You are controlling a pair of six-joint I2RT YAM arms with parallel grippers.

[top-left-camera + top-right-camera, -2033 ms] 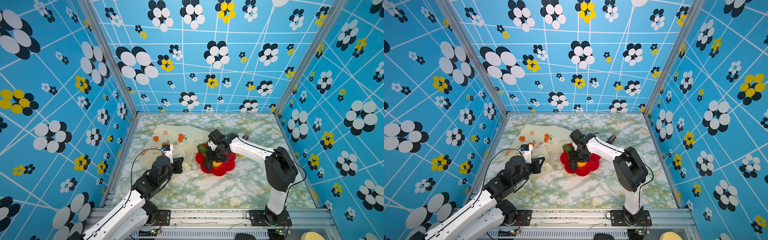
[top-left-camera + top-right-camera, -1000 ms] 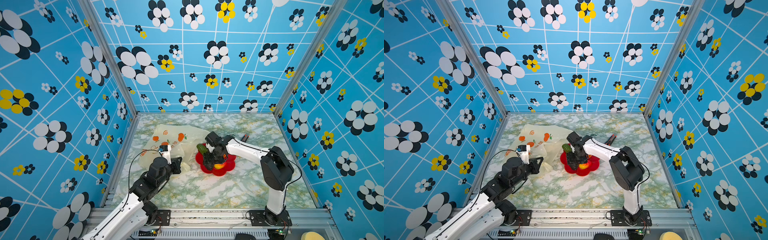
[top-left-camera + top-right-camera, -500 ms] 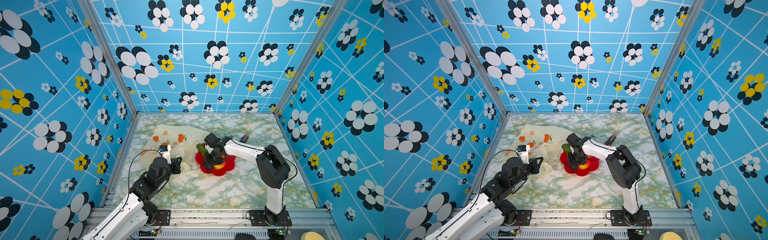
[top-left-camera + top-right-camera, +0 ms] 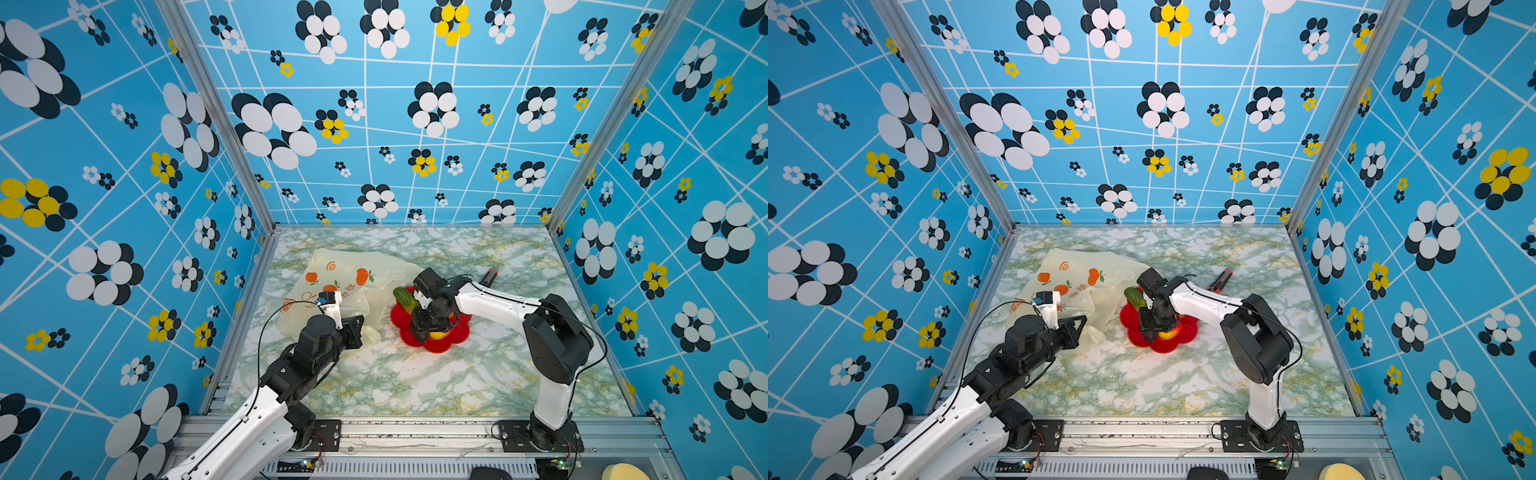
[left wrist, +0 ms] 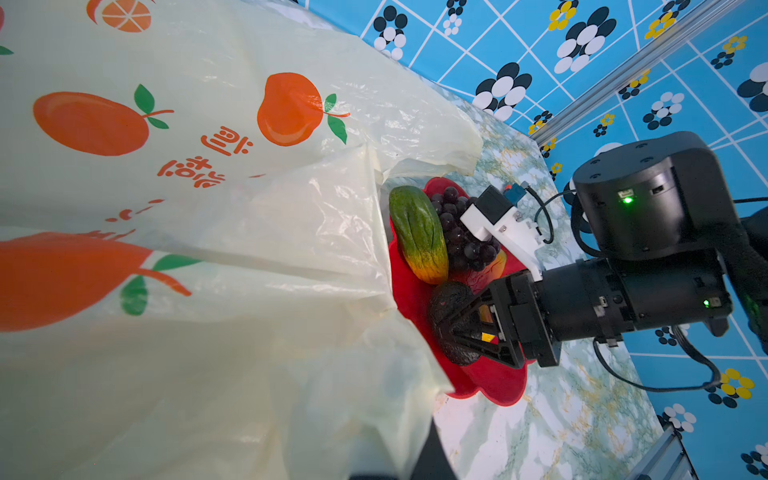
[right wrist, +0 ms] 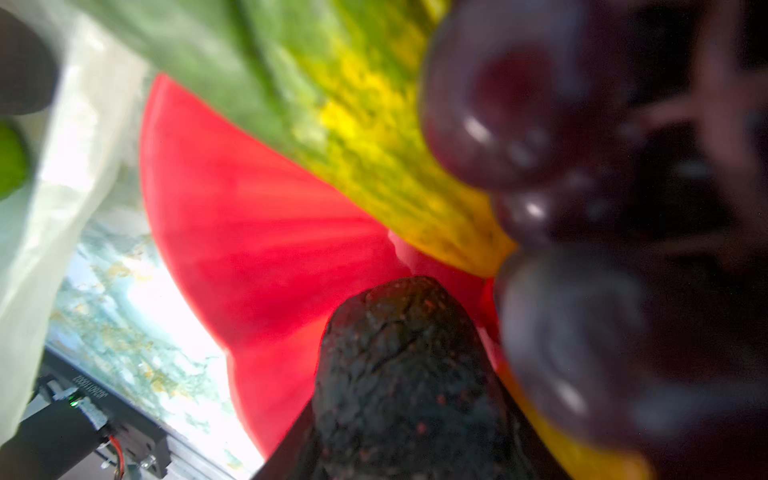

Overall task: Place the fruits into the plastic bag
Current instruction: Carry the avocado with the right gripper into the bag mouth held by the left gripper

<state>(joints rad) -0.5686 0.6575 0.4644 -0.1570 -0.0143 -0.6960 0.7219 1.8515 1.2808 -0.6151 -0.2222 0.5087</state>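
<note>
Right gripper [image 5: 453, 328] sits low over the red plate [image 4: 453, 347] at the centre of the marble table [image 4: 415, 386]; its black fingers [image 5: 494, 356] are clamped either side of the dark oval fruit [image 5: 446, 309], at the plate's 8 o'clock in both top views; in the right wrist view the dark oval fruit [image 6: 407, 374] fills the gap between the jaws. Green-yellow fruit [image 4: 405, 300] lies along the plate's 10 o'clock rim; grape bunch [image 5: 457, 232] is just beside it; 1 yellow-orange fruit [image 4: 436, 335] peeks out at 6 o'clock under the gripper. Over at 10 o'clock of the table the plastic bag [image 4: 345, 270] lies spread, its edge right beside the plate; left gripper [image 4: 359, 330] is pressed together on the bag's crumpled corner at the bag's 5 o'clock. Orange-black cutter [image 4: 487, 276] rests at 1 o'clock.
</note>
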